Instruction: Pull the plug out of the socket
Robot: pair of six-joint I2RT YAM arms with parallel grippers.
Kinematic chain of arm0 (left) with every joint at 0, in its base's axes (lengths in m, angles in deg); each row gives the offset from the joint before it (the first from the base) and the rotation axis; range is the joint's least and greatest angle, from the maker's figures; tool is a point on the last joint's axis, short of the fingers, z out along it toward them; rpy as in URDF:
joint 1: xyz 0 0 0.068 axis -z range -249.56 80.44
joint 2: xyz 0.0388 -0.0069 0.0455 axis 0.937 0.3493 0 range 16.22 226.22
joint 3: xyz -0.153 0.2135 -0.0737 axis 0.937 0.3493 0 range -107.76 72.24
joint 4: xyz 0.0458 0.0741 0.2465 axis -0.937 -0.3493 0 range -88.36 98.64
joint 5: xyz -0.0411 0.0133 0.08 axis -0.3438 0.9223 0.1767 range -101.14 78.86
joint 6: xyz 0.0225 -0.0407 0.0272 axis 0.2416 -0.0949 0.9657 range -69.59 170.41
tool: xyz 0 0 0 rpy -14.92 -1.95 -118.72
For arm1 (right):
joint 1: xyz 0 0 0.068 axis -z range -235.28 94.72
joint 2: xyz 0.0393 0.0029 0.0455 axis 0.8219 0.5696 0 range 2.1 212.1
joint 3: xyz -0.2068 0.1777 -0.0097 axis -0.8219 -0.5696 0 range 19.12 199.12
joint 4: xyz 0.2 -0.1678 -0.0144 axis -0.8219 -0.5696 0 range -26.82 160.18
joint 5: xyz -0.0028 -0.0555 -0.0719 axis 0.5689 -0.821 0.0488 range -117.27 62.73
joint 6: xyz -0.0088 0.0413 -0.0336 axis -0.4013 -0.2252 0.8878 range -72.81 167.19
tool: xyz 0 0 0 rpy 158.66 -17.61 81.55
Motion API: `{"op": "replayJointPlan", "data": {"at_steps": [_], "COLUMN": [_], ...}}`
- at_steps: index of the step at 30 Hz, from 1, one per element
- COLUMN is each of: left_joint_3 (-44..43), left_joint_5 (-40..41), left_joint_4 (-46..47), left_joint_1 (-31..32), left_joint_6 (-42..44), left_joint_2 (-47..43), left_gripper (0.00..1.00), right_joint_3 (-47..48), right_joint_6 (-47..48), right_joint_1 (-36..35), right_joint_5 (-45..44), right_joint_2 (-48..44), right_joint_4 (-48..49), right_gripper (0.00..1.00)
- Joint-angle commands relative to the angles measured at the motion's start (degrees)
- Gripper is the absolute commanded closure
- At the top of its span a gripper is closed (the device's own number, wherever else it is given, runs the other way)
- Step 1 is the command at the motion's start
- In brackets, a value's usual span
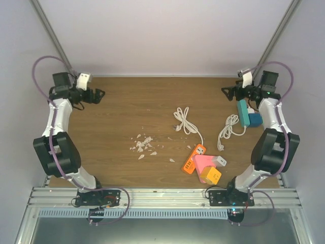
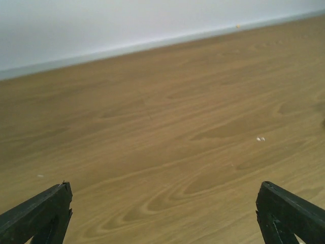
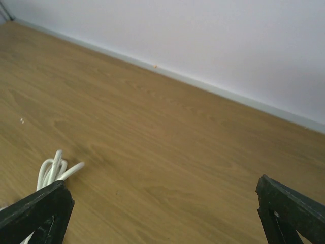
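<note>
Our left hand (image 1: 97, 94) hangs fully spread and empty above bare desk (image 1: 127, 107); white crumbs (image 1: 143, 144) lie to its right, nearer the bases. Further right sits the orange socket strip (image 1: 194, 158) with a pink plug (image 1: 203, 162) and yellow plug (image 1: 210, 176) bunched against it, left of our right hand (image 1: 228, 92) and much nearer the bases. That hand also gapes wide, holding nothing, white cord (image 3: 51, 170) by one finger
</note>
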Motion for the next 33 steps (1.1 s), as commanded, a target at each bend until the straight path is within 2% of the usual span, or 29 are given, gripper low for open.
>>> {"op": "replayJointPlan", "data": {"at_steps": [1,6,12,21,25,33], "left_joint_3": [5.98,12.45,16.88,18.03,18.45,21.08], "left_joint_5": [4.20,6.68,8.07,3.82,1.69,0.18], "left_joint_4": [7.34,11.13,12.69,11.09,10.50,8.99], "left_joint_1": [5.16,11.86,19.20,24.30,25.70,28.93], "left_joint_6": [-1.80,-3.11,-0.81,4.10,5.49,9.32], "left_joint_2": [-2.85,-3.86,-5.22,-7.26,-7.88,-9.39], "left_gripper": [0.01,0.01,0.01,0.01,0.01,0.01], "right_joint_3": [-3.88,-9.01,-12.70,-16.21,-18.38,-20.59], "right_joint_6": [2.39,6.17,13.49,20.28,20.68,19.50], "right_joint_1": [-3.19,-7.41,-14.13,-23.03,-26.23,-29.27], "right_joint_5": [-3.65,-5.86,-8.45,-12.09,-14.39,-19.79], "right_joint_2": [-3.13,-5.45,-6.45,-4.36,-2.45,1.96], "right_joint_4": [-0.05,-1.18,-6.86,-13.19,-12.76,-10.08], "right_gripper": [0.01,0.00,0.00,0.01,0.07,0.26]}}
